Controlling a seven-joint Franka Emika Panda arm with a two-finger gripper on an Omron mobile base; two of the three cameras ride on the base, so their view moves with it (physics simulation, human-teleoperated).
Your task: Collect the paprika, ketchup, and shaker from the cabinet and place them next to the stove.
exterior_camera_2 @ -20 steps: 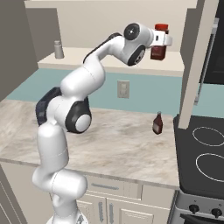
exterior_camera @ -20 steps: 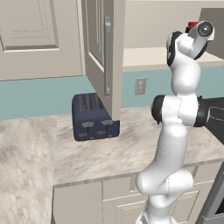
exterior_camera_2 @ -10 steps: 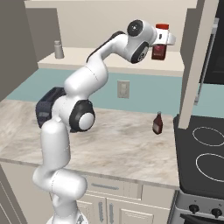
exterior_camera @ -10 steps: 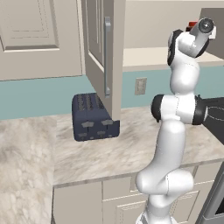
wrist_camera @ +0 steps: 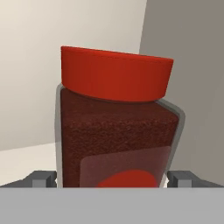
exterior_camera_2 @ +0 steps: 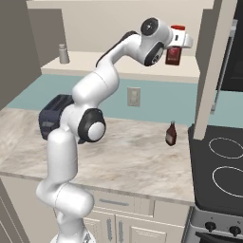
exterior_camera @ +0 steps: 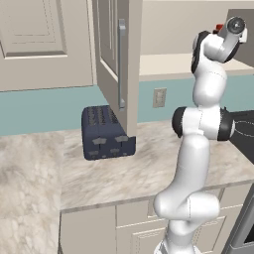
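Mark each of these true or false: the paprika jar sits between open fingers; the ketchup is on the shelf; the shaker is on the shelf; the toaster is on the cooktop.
1. The paprika jar sits between the open fingers of the gripper. True.
2. The ketchup bottle is on the shelf. False: it stands on the counter beside the cooktop.
3. The shaker is on the shelf. True.
4. The toaster is on the cooktop. False: it is on the counter.

Glossy white rounded arm (exterior_camera_2: 90, 97) segments, dark joints, 2 small grey fingertips (wrist_camera: 41, 178).
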